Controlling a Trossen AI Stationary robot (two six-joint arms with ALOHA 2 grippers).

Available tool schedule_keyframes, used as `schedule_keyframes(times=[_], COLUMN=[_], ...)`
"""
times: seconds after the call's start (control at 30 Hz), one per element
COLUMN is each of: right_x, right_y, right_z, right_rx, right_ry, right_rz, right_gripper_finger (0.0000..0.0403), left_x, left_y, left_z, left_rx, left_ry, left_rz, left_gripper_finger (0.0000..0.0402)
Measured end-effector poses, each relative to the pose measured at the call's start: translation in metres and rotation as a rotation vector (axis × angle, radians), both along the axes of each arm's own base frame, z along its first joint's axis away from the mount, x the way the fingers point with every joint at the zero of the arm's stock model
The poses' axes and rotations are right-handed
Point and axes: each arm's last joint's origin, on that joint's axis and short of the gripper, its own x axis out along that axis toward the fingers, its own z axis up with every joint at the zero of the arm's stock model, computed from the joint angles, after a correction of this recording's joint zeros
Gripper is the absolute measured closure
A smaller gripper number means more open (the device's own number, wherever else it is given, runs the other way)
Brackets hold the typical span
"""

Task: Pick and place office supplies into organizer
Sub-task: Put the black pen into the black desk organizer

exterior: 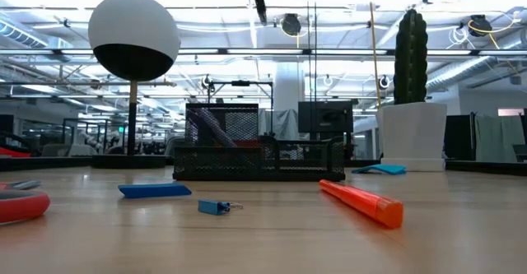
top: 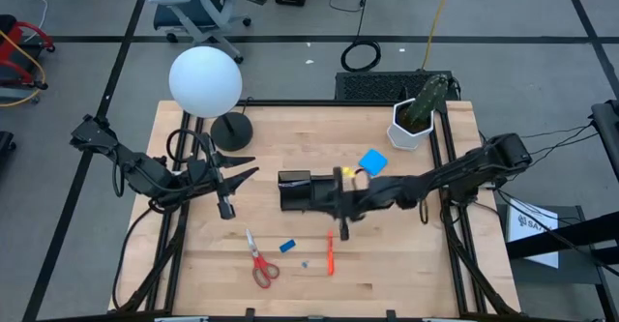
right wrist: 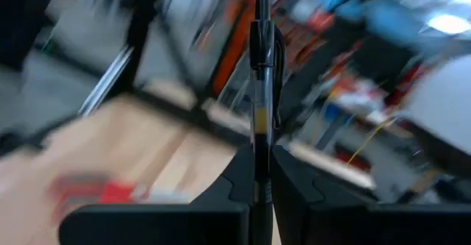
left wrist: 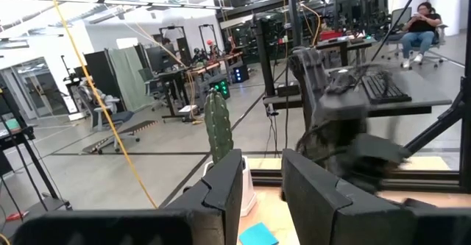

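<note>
My right gripper (top: 338,206) reaches in from the table's right and is shut on a black pen (right wrist: 260,68). It hovers over the right end of the black organizer (top: 302,191), which rests flat at mid-table. My left gripper (top: 240,173) is open and waits left of the organizer, holding nothing. On the near part of the table lie the red-handled scissors (top: 259,262), a blue eraser (top: 287,246), a red pen (top: 330,255) and a tiny blue clip (top: 305,262). The blue note pad (top: 372,161) lies beyond the organizer. My right gripper pinches the black pen between its two fingers, on the lower barrel (right wrist: 260,153). The pen runs along the fingers and sticks out well past the fingertips, its clip end (right wrist: 263,24) free. It is lifted clear of the table.
A white globe lamp (top: 205,80) on a round black base (top: 232,129) stands at the far left. A cactus in a white pot (top: 419,117) stands at the far right. Bare wood lies between the organizer and the near items.
</note>
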Motion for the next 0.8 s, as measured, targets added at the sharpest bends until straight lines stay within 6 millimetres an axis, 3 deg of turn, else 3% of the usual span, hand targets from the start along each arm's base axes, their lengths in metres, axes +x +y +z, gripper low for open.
schedule_keyframes(times=[0.1, 0.23, 0.57, 0.8], right_x=[-0.014, -0.022, -0.019, -0.003], right_y=[-0.02, -0.041, -0.066, -0.078], right_z=[-0.015, -0.028, -0.029, -0.053], right_rx=[0.119, 0.209, 0.244, 0.296], right_ry=[-0.177, -0.217, -0.24, -0.254], right_rz=[-0.049, -0.114, -0.163, -0.166], right_gripper_finger=[0.0388, 0.0388, 0.0388, 0.0388], left_x=[0.0, 0.0, 0.0, 0.0], left_y=[0.0, 0.0, 0.0, 0.0], left_z=[0.0, 0.0, 0.0, 0.0], left_rx=[0.0, 0.0, 0.0, 0.0], left_ry=[0.0, 0.0, 0.0, 0.0], left_rz=[0.0, 0.0, 0.0, 0.0], left_gripper_finger=[0.0298, 0.0298, 0.0298, 0.0298])
